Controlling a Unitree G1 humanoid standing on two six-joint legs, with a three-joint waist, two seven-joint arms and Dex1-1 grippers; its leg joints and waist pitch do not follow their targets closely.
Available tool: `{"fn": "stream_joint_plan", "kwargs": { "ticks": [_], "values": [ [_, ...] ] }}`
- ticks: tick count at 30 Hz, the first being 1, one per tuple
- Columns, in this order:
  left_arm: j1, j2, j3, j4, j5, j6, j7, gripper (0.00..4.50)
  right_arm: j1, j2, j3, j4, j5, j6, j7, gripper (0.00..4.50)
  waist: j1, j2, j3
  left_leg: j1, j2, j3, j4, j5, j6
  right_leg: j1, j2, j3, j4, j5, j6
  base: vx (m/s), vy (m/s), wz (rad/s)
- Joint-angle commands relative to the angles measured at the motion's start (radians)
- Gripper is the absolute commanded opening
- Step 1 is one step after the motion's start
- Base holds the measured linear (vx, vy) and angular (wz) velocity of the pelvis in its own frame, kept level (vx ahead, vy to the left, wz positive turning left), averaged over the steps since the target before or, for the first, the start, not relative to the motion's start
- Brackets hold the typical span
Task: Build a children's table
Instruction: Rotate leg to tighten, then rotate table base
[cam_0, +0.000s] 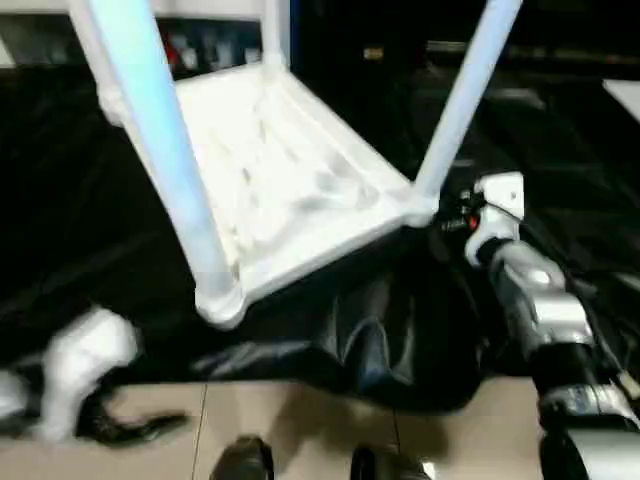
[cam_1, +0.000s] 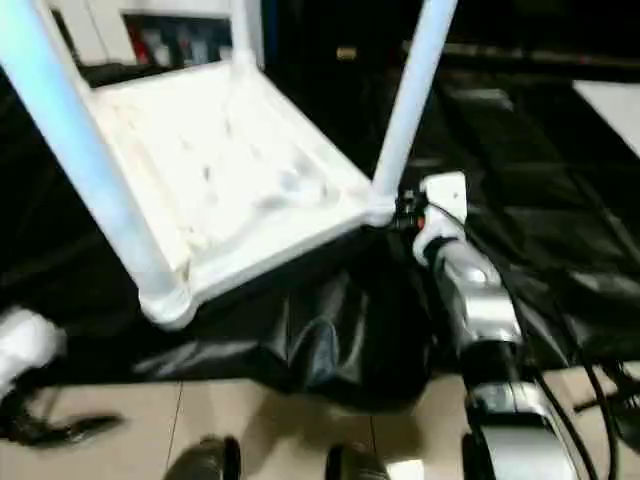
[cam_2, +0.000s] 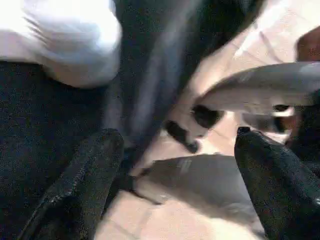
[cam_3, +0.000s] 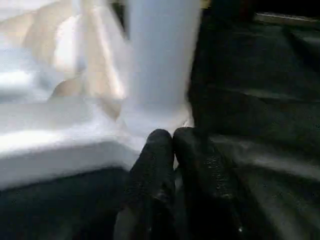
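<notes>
Children's table (cam_0: 290, 190) upside down on black sheet (cam_0: 90, 240), centre-left, legs up. Right gripper (cam_3: 172, 137) clenched empty, tips at near-right corner socket w/ leg (cam_0: 465, 100). Left gripper (cam_2: 177, 150) spread wide, empty, near-left over floor (cam_0: 300, 420).

- big black plastic sheet (cam_0: 380, 340), shiny and wrinkled, covering most of the ground
- beige tiled floor (cam_0: 300, 420) showing along the near edge
- shelf with some red stuff (cam_0: 185, 50) way at the back, too blurry to identify
</notes>
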Motion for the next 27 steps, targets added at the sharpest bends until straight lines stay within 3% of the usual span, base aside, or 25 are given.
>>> {"fn": "stream_joint_plan", "kwargs": {
  "ticks": [1,3,5,7,10,12,13,15,17,18,20,23,24,27],
  "values": [
    [-0.034,-0.001,0.035,-0.012,-0.038,-0.001,-0.006,4.07,0.037,-0.015,0.035,-0.056,0.002,0.018,0.053,0.38,-0.007,0.009,-0.06,0.022,0.054,-0.022,-0.099,-0.466,-0.019,0.042,-0.089,0.055,-0.11,-0.517,-0.105,0.0,0.0,0.0],
    [-0.09,-0.015,0.045,-0.021,-0.071,0.007,0.02,4.07,0.074,-0.02,0.059,-0.102,0.008,0.028,0.082,0.38,0.001,0.013,-0.067,0.034,0.058,-0.015,-0.099,-0.413,-0.007,0.035,-0.085,0.058,-0.111,-0.449,-0.114,0.0,0.0,0.0],
    [-0.135,-0.029,0.046,-0.029,-0.093,0.009,0.043,4.07,0.105,-0.022,0.075,-0.141,0.011,0.036,0.101,0.38,0.0,0.01,-0.072,0.026,0.06,-0.01,-0.101,-0.364,-0.002,0.045,-0.079,0.055,-0.098,-0.346,-0.144,0.0,0.0,0.0],
    [-0.164,-0.043,0.033,-0.031,-0.1,0.015,0.067,4.07,0.127,-0.022,0.084,-0.169,0.013,0.044,0.109,0.38,0.001,0.006,-0.072,0.027,0.058,-0.005,-0.098,-0.356,0.002,0.047,-0.079,0.058,-0.1,-0.35,-0.144,0.0,0.0,0.0],
    [-0.193,-0.083,-0.013,-0.026,-0.109,-0.009,0.097,4.07,0.197,-0.016,0.114,-0.259,0.021,0.086,0.146,0.38,0.006,0.011,-0.078,0.04,0.059,0.001,-0.095,-0.363,0.0,0.044,-0.079,0.06,-0.103,-0.378,-0.139,0.0,0.0,0.0],
    [-0.212,-0.117,-0.04,-0.014,-0.103,-0.019,0.111,4.07,0.213,-0.011,0.124,-0.272,0.013,0.094,0.148,0.38,0.006,0.01,-0.083,0.038,0.061,0.001,-0.095,-0.348,-0.003,0.05,-0.079,0.059,-0.1,-0.354,-0.144,0.0,0.0,0.0],
    [-0.242,-0.154,-0.077,0.001,-0.087,-0.039,0.131,4.07,0.217,0.001,0.127,-0.271,0.009,0.099,0.137,0.38,0.005,0.005,-0.09,0.042,0.062,0.004,-0.092,-0.333,-0.004,0.05,-0.076,0.058,-0.096,-0.318,-0.156,0.0,0.0,0.0],
    [-0.26,-0.176,-0.097,0.012,-0.08,-0.046,0.147,4.07,0.216,0.008,0.128,-0.267,0.006,0.099,0.13,0.38,0.009,0.007,-0.094,0.047,0.061,0.007,-0.087,-0.321,-0.004,0.047,-0.077,0.06,-0.096,-0.297,-0.166,0.0,0.0,0.0],
    [-0.301,-0.216,-0.146,0.044,-0.045,-0.061,0.192,4.07,0.211,0.025,0.135,-0.256,-0.001,0.097,0.114,0.38,0.01,0.006,-0.103,0.043,0.06,0.01,-0.084,-0.293,-0.003,0.054,-0.074,0.058,-0.089,-0.247,-0.177,0.0,0.0,0.0],
    [-0.301,-0.216,-0.146,0.044,-0.045,-0.061,0.192,4.07,0.211,0.025,0.135,-0.256,-0.001,0.097,0.114,0.38,0.01,0.006,-0.101,0.045,0.06,0.012,-0.084,-0.292,-0.004,0.051,-0.073,0.057,-0.09,-0.248,-0.174,0.0,0.0,0.0],
    [-0.349,-0.286,-0.203,0.077,-0.025,-0.079,0.238,4.07,0.197,0.055,0.149,-0.247,-0.006,0.094,0.104,0.38,0.009,0.0,-0.112,0.041,0.059,0.012,-0.081,-0.262,-0.004,0.057,-0.072,0.056,-0.084,-0.221,-0.171,0.0,0.0,0.0],
    [-0.374,-0.33,-0.224,0.088,-0.032,-0.087,0.26,4.07,0.189,0.069,0.154,-0.242,-0.008,0.096,0.101,0.38,0.01,0.002,-0.122,0.038,0.06,0.009,-0.078,-0.236,-0.006,0.061,-0.074,0.052,-0.079,-0.176,-0.176,0.0,0.0,0.0],
    [-0.419,-0.41,-0.255,0.105,-0.057,-0.093,0.287,4.07,0.166,0.085,0.164,-0.21,-0.019,0.087,0.098,0.38,0.006,-0.006,-0.126,0.036,0.059,0.012,-0.077,-0.233,-0.005,0.065,-0.072,0.053,-0.078,-0.168,-0.178,0.0,0.0,0.0],
    [-0.49,-0.521,-0.313,0.133,-0.086,-0.094,0.303,4.07,0.117,0.105,0.169,-0.133,-0.034,0.064,0.087,0.38,0.008,-0.005,-0.13,0.035,0.057,0.013,-0.073,-0.234,-0.013,0.066,-0.074,0.052,-0.079,-0.175,-0.187,0.0,0.0,0.0]
  ]
}}
